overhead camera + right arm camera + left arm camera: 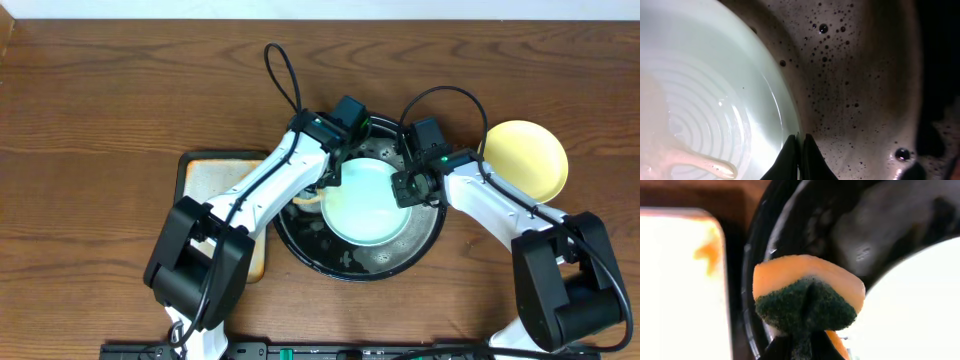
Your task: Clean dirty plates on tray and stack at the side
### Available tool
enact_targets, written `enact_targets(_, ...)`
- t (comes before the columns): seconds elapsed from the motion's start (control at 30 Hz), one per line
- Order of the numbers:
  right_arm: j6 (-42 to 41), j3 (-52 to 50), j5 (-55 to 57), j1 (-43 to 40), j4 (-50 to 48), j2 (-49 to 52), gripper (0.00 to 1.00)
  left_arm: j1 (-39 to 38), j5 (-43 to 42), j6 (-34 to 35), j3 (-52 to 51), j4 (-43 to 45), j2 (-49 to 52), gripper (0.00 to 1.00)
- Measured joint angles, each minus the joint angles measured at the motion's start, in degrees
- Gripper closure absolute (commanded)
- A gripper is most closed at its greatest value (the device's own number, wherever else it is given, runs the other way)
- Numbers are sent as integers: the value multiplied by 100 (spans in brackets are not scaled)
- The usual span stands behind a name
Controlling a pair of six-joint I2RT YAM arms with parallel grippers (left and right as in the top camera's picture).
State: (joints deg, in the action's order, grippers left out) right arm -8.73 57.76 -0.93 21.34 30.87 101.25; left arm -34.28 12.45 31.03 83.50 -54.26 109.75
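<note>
Whitish mint plate (pixel 365 200) lies inside the black tray (pixel 350 265), near its centre. Right claw (pixel 800 152) is pinched tight on the plate's rim at 3 o'clock (bubbles dot the wet tray alongside). Left claw (pixel 799 347) is clamped on a green-faced sponge (pixel 807 297) at the plate's 10 o'clock edge. Yellow plate (pixel 525 158) sits on the tabletop (pixel 100 100), at 2 o'clock from the tray.

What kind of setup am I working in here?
Likely a tabletop dishwashing test bench, not a real kitchen: wood-grain table, soapy black tray holding a mint plate, sponge in the left claw.
</note>
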Motion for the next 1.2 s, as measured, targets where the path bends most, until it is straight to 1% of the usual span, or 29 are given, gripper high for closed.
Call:
enact_targets(0.1, 46, -2, 142, 0, 33, -85, 99, 140, -2, 0, 0, -275, -162, 92)
enact_targets(0.17, 114, -7, 273, 0, 39, -256, 99, 299, -2, 0, 0, -431, -457, 92)
enact_targets(0.37, 402, -7, 645, 87, 46, -1414, 99, 1106, 22, -50, 0, -887, -1845, 92)
enact_targets(0.47, 479, -4, 848, 262, 66, -1829, 99, 1543, 13, -173, -55, -953, -2216, 92)
enact_targets(0.53, 487, -4, 866, 339, 160, -1998, 92, 1829, -101, -323, -216, -957, -2330, 92)
enact_targets(0.6, 442, 0, 870, 361, 358, -2044, 80, 2098, -328, -581, -492, -817, -2345, 92)
enact_targets(0.73, 278, 0, 695, 212, 636, -1891, 75, 2396, -752, -1038, -1185, -457, -2284, 92)
enact_targets(0.83, 262, 0, 275, -125, 688, -1572, 72, 2494, -920, -1255, -1685, -197, -2273, 91)
enact_targets(0.97, 306, 0, -433, -643, 745, -981, 64, 2629, -973, -1427, -2146, 138, -2273, 91)
enact_targets(1.0, 317, 0, -544, -723, 748, -868, 63, 2677, -975, -1449, -2216, 212, -2273, 86)
enact_targets(1.03, 319, 0, -658, -807, 748, -752, 61, 2739, -975, -1462, -2277, 273, -2273, 78)
enact_targets(1.07, 345, 0, -767, -857, 739, -667, 58, 2796, -975, -1462, -2308, 317, -2273, 66)
enact_targets(1.1, 409, 0, -907, -883, 726, -588, 58, 2859, -979, -1508, -2317, 348, -2273, 58)
enact_targets(1.13, 494, 0, -1084, -881, 706, -505, 58, 2916, -975, -1530, -2317, 380, -2273, 54)
enact_targets(1.2, 573, 0, -1314, -874, 686, -400, 63, 3021, -977, -1528, -2317, 404, -2273, 50)
